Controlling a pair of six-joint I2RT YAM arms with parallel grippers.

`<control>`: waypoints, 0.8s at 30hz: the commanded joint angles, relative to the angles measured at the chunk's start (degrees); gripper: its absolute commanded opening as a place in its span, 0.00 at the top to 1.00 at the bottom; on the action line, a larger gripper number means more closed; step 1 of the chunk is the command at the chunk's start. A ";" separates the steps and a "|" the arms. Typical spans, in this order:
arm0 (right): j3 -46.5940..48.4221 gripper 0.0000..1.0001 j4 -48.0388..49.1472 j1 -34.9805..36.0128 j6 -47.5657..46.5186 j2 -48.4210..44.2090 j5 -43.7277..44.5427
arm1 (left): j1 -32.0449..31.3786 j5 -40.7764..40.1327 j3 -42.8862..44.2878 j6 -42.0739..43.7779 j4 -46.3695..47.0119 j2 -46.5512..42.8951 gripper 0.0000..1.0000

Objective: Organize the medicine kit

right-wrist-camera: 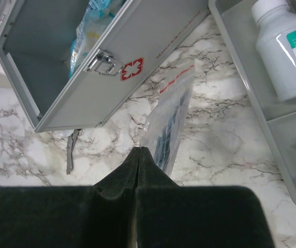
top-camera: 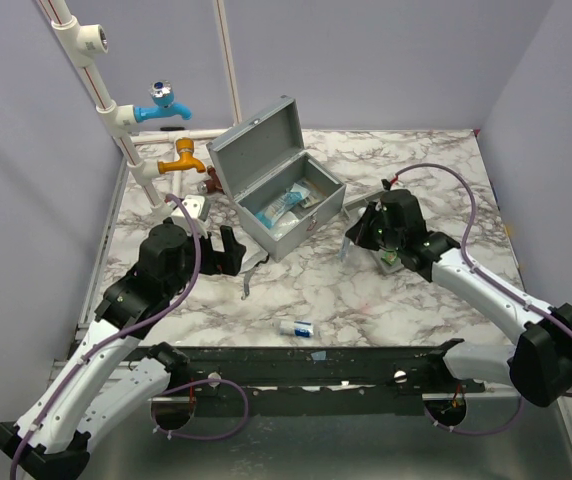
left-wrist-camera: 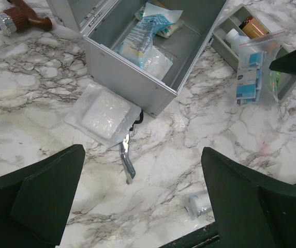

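The medicine kit (top-camera: 284, 200) is a grey metal box standing open at mid-table, lid (top-camera: 256, 140) tipped back, with packets inside (left-wrist-camera: 143, 36). Its latch and red cross face the right wrist camera (right-wrist-camera: 132, 68). The grey compartmented tray (right-wrist-camera: 241, 72) lies out on the marble right of the box and holds a white bottle (right-wrist-camera: 285, 49). My right gripper (right-wrist-camera: 139, 150) is shut on the corner of a clear zip bag (right-wrist-camera: 169, 111), which hangs between box and tray (top-camera: 350, 246). My left gripper (left-wrist-camera: 143, 181) hovers open and holds nothing, over the marble just before the box's left corner (top-camera: 222, 252).
A gauze packet (left-wrist-camera: 104, 113) and scissors (left-wrist-camera: 126, 161) lie by the box's front corner. A small vial (top-camera: 296, 326) rests near the table's front rail. Pipes with blue (top-camera: 162, 108) and orange taps (top-camera: 181, 158) stand at back left, beside a loose brown tap (left-wrist-camera: 21, 18).
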 commanded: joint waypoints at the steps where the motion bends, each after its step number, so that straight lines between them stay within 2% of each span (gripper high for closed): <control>1: 4.50 0.99 -0.30 0.42 -1.00 0.36 1.96 | 0.36 -0.06 0.22 0.63 0.35 -0.68 0.01; 12: 13.78 0.99 3.71 0.43 3.57 4.94 1.92 | 0.37 0.15 0.23 0.49 0.32 -1.25 0.01; 24: 23.04 0.99 14.16 0.37 12.48 18.23 -3.60 | 0.63 0.68 0.22 0.36 0.50 -2.62 0.01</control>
